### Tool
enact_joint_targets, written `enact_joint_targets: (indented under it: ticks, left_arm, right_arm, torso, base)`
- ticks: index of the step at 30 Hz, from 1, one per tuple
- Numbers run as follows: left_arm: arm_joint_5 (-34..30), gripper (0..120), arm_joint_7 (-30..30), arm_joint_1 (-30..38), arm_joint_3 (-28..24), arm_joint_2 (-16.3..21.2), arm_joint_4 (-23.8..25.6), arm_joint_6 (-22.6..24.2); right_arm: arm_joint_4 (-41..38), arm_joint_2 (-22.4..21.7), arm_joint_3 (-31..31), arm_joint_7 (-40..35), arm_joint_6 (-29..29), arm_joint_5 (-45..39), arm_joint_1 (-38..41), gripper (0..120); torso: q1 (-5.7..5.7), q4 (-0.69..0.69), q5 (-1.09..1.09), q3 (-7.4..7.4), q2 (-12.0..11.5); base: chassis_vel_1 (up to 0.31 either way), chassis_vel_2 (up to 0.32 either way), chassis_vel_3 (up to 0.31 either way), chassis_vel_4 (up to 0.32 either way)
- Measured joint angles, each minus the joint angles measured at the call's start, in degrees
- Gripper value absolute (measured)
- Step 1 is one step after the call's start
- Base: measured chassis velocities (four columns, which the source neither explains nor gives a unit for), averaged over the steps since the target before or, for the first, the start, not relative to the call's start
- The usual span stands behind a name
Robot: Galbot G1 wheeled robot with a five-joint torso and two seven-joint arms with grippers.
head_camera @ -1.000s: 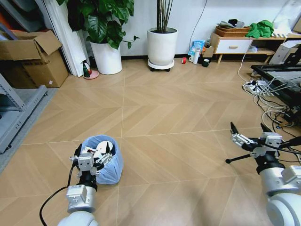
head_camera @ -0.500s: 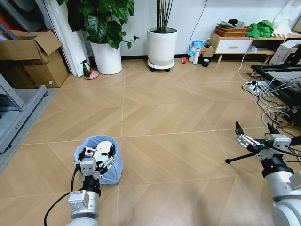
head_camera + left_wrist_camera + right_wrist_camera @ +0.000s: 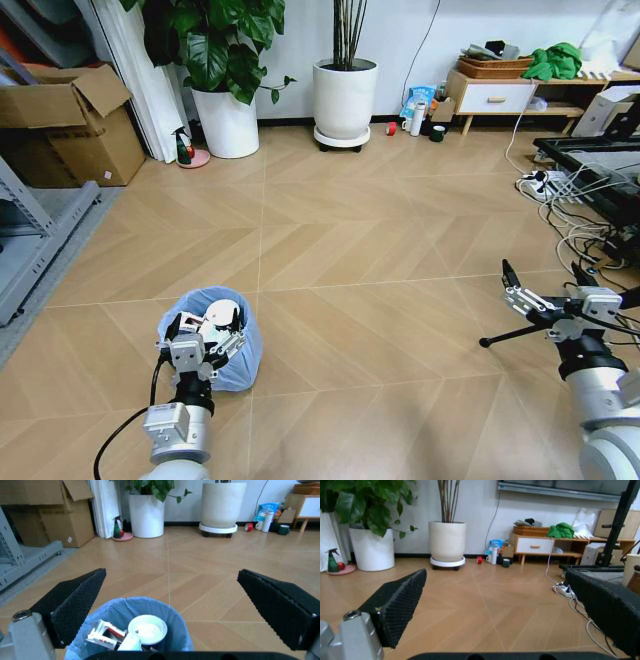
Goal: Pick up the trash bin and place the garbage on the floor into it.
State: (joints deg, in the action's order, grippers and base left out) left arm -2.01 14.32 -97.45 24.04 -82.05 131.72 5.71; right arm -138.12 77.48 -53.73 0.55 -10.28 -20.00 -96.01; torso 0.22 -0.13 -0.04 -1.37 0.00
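Observation:
The trash bin stands on the floor at the lower left, lined with a crinkly light-blue bag. Inside it lies the garbage: a white round disc and a red-and-white wrapper beside it. My left gripper is open at the bin's near rim, its black pads spread wide apart. Whether it touches the bag I cannot tell. My right gripper hangs open and empty over bare floor at the right, pads wide apart.
Two white planters stand by the back wall, with a cardboard box and grey shelving on the left. Cables and a power strip lie at the right. A black tripod leg sits near my right gripper.
My left gripper has drawn back a little toward me along the bin's near side. My right gripper has shifted slightly rightward. Both stay open.

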Motion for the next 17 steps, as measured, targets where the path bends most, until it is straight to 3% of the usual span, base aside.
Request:
enact_joint_targets:
  ticks: [17]
  left_arm:
    - [-0.02, 100, 0.03, 0.03, 0.01, 0.05, 0.0, 0.07]
  right_arm:
    - [0.05, -0.06, 0.05, -0.08, -0.05, -0.01, 0.01, 100]
  torso:
    - [0.0, 0.0, 0.0, 0.0, 0.0]
  base:
    - [0.0, 0.0, 0.0, 0.0]
